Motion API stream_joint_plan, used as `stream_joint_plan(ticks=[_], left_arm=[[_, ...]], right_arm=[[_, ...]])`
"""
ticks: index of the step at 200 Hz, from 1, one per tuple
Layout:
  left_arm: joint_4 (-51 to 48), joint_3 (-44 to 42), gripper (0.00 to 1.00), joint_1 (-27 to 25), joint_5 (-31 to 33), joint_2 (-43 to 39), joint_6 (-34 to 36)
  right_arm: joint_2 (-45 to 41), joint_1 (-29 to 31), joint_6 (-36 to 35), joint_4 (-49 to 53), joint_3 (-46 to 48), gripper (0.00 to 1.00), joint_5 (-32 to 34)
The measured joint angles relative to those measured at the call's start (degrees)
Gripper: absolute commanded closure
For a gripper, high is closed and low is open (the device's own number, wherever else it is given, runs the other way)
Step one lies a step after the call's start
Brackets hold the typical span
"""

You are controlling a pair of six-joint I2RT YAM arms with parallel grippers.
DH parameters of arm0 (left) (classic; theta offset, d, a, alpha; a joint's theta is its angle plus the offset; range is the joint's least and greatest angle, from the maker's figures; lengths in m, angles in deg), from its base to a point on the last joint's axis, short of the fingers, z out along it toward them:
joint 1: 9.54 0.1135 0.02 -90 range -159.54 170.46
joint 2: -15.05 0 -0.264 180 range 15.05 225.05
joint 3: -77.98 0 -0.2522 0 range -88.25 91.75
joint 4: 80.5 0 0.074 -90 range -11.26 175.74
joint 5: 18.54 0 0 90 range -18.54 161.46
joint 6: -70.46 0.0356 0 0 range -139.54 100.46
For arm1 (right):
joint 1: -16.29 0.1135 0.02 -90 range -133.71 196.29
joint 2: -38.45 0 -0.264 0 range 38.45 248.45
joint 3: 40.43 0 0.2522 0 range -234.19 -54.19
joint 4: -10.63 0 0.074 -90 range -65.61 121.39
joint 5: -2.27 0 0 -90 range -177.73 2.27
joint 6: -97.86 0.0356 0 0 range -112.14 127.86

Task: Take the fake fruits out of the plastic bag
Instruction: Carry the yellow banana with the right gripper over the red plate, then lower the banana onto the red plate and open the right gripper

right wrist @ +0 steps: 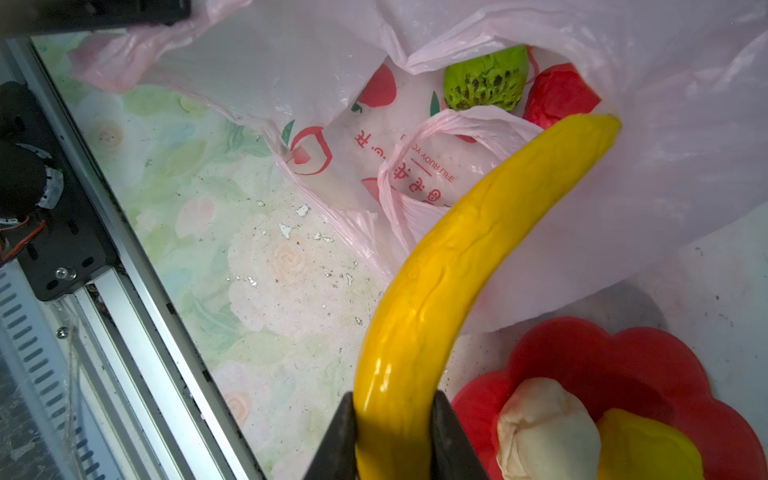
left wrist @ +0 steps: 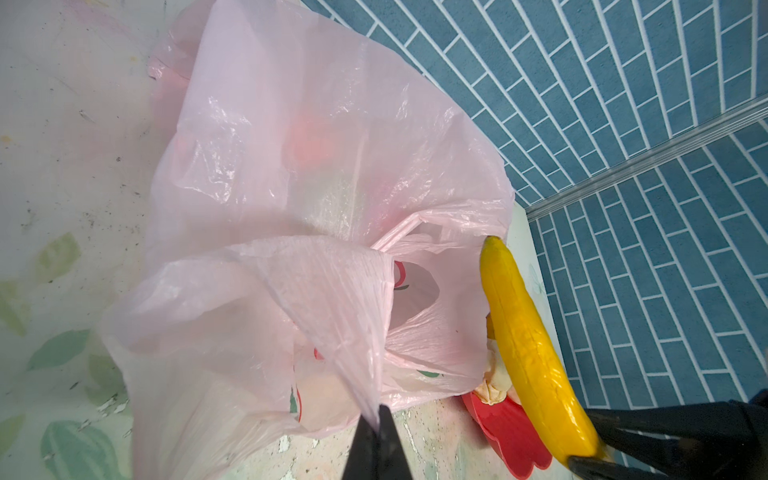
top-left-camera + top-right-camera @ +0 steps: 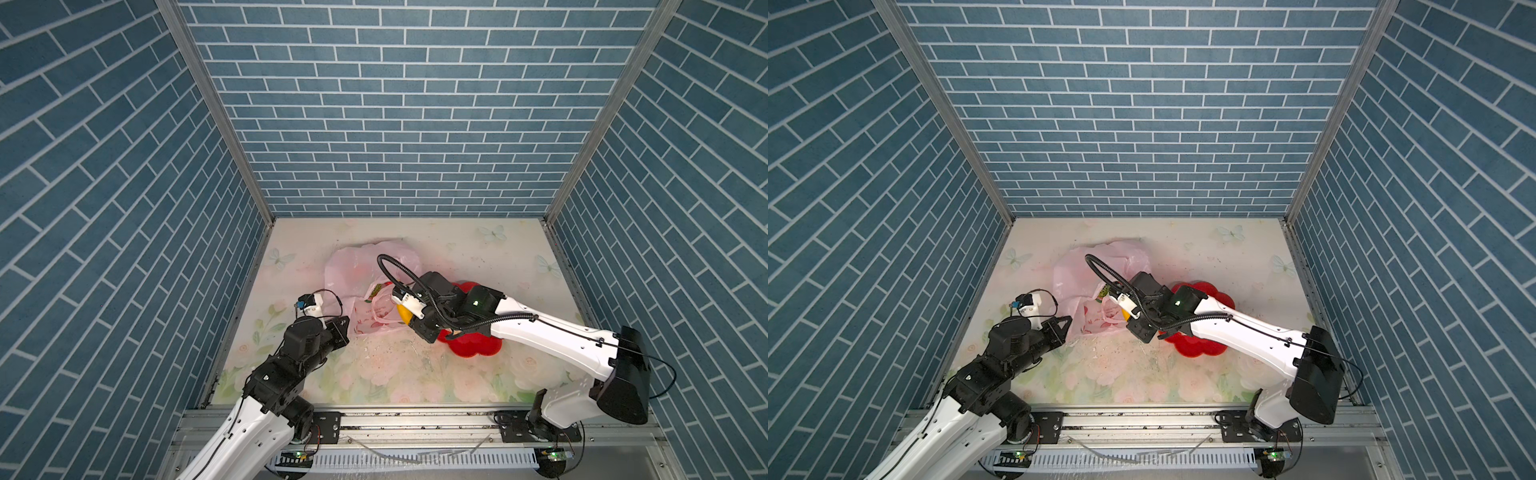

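Note:
The pale-pink plastic bag [image 3: 361, 270] [image 3: 1088, 266] lies crumpled on the floral table, its mouth facing the front. My left gripper [image 2: 379, 411] [image 3: 347, 320] is shut on a pinched fold of the bag's edge [image 2: 332, 311] and holds it up. My right gripper [image 1: 395, 399] is shut on the yellow banana [image 1: 457, 257] [image 2: 532, 353] [image 3: 404, 313], which hangs just outside the bag's mouth, above the table. Inside the bag show a green textured ball [image 1: 486, 79] and a red apple-like fruit [image 1: 557, 93]. Other fruits in the bag are only dim shapes through the plastic.
A red flower-shaped dish [image 1: 623, 353] [image 3: 473, 349] sits right of the bag and holds a cream lumpy fruit [image 1: 544, 424] and a yellow piece [image 1: 648, 444]. An aluminium rail [image 3: 415, 419] runs along the front edge. Blue brick walls [image 3: 374, 124] close in the other three sides.

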Motion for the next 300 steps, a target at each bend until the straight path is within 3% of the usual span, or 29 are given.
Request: stream_joint_plan(ticks=[102,181,300], left_arm=[[0.15,0.59,1.0,0.0,0.02,0.07,0.07],[0.13,0.96,0.99,0.0,-0.22,0.33,0.28],[0.35,1.01,0.99,0.0,-1.2,1.7,0.31]], right_arm=[[-9.53,-0.44,3.72,3.17,6.8,0.91,6.47],[-9.86,-9.18,8.07,1.9,14.69,0.91,10.69],[-11.78,-12.46,11.58,-4.52,24.39,0.91,14.43]])
